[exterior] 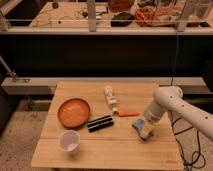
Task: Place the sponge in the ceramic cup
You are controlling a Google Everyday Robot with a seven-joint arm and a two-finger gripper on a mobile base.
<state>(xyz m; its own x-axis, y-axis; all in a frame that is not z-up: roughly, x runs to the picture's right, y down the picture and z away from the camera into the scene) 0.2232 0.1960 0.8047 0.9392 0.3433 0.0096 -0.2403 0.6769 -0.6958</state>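
Sponge: small blue rectangular soft pad, tan-faced, lay on the wooden table, well apart from the small round white ceramic cup | gripper low at the sponge, jaws spread wide, no squeeze evident | judged light, squashy, unbreakable; pinch across its narrow sides.

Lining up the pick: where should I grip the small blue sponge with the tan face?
Pinch the sponge across its narrow width, coming from straight above: it seems to lie flat on the wooden table, soft and low. The gripper hangs open just over it.
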